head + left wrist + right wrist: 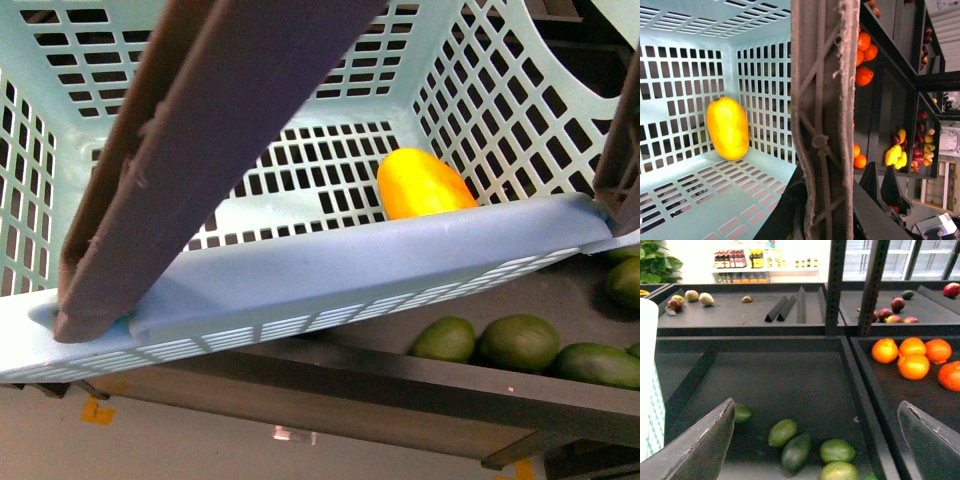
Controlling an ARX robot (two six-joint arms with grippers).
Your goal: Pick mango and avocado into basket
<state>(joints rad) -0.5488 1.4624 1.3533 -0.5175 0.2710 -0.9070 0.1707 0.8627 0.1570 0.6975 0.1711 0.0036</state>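
Observation:
The turquoise basket point(330, 265) hangs tilted close in front of me, its brown handle point(200, 140) crossing the front view. My left gripper point(820, 210) is shut on that handle point(822, 100). The yellow-orange mango point(425, 185) lies inside the basket against a slotted wall, and the left wrist view shows the mango point(727, 127) too. Green avocados point(518, 342) lie in a dark shelf bin below the basket. My right gripper point(816, 404) is open above several avocados point(796, 451), holding nothing.
The avocado bin has raised black walls point(860, 405). Oranges point(912, 360) fill the neighbouring bin. A black upright post point(835, 285) stands behind, with more fruit on the upper shelf point(740, 310). The basket's pale wall point(650, 390) shows beside the right gripper.

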